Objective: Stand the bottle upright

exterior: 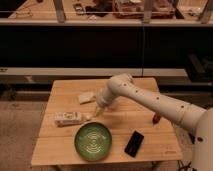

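Observation:
The bottle (67,118) is whitish with a pale label. It lies on its side near the left edge of the wooden table (120,125), long axis running left to right. My white arm reaches in from the right and slopes down toward it. The gripper (91,115) hangs low over the table just to the right of the bottle's right end, very near it; whether they touch does not show.
A flat pale block (86,97) lies behind the gripper. A green round bowl (93,141) sits at the front of the table, with a black flat rectangular object (133,143) to its right. A small red thing (156,119) lies by the arm. Dark shelving runs along behind the table.

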Robot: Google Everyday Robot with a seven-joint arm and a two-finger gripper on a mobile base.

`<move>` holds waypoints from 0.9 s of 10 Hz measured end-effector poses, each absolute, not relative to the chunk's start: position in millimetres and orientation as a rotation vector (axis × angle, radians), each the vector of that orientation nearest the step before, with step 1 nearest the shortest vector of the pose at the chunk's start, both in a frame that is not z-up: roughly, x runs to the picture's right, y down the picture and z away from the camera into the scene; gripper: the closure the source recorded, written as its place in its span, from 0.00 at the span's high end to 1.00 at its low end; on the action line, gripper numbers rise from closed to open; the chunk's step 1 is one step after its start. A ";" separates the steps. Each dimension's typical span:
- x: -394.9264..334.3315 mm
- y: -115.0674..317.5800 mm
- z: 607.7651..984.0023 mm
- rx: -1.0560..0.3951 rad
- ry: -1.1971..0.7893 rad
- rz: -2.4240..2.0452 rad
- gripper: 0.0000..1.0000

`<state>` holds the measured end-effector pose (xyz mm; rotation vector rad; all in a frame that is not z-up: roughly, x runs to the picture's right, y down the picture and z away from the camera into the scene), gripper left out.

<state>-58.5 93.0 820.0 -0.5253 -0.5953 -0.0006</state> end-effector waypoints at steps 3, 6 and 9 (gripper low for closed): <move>-61.1 88.6 842.4 -0.536 -0.588 0.049 0.65; -64.7 100.4 852.5 -0.570 -0.596 0.069 0.65; -77.1 122.7 855.0 -0.617 -0.610 0.049 0.65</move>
